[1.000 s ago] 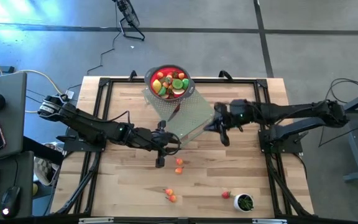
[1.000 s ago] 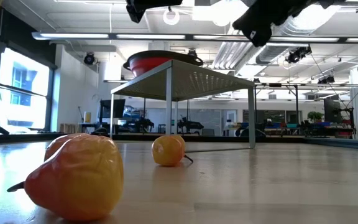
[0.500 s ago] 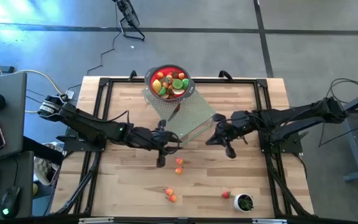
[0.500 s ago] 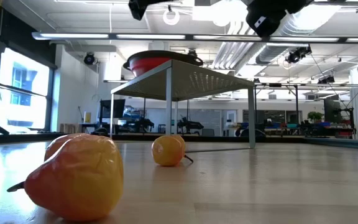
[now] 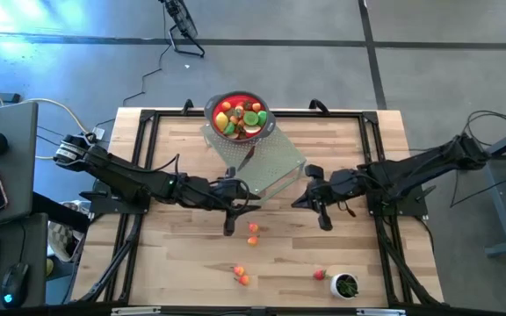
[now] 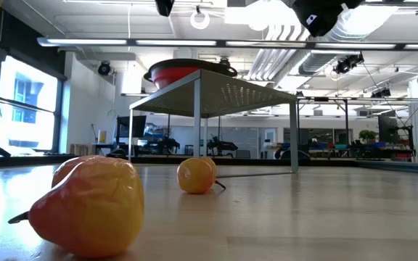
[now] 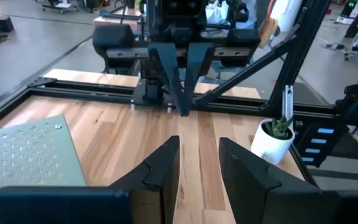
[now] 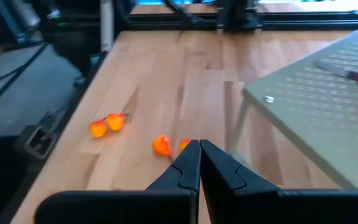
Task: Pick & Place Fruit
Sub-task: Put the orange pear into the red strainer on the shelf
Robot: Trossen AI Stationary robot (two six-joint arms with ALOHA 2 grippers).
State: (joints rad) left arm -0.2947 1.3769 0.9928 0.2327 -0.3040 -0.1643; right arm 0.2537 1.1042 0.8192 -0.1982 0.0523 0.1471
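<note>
Several small toy fruit pieces lie on the wooden table: two orange ones (image 5: 253, 233) near the grippers, two more (image 5: 241, 275) nearer the near edge, and a red one (image 5: 320, 275). The low view shows a pear-shaped piece (image 6: 85, 206) and a round orange one (image 6: 197, 175) resting on the table. A red bowl (image 5: 240, 117) full of fruit stands on a grey perforated stand (image 5: 266, 167). My left gripper (image 7: 197, 146) hovers open, just behind the nearest pair (image 5: 229, 221). My right gripper (image 8: 199, 146) hovers shut, right of that pair (image 5: 324, 218), which shows just beyond its tips (image 8: 161, 145).
A small white cup with a green plant (image 5: 345, 285) stands near the table's near right corner. A slim tool (image 5: 248, 160) lies on the stand. Black frame rails (image 5: 139, 175) run along the table's edges. Bare wood lies between the stand and the near edge.
My right gripper has moved from beside the stand's right edge toward the table's near edge, ending right of the closest pair of orange pieces. The fruit has not moved.
</note>
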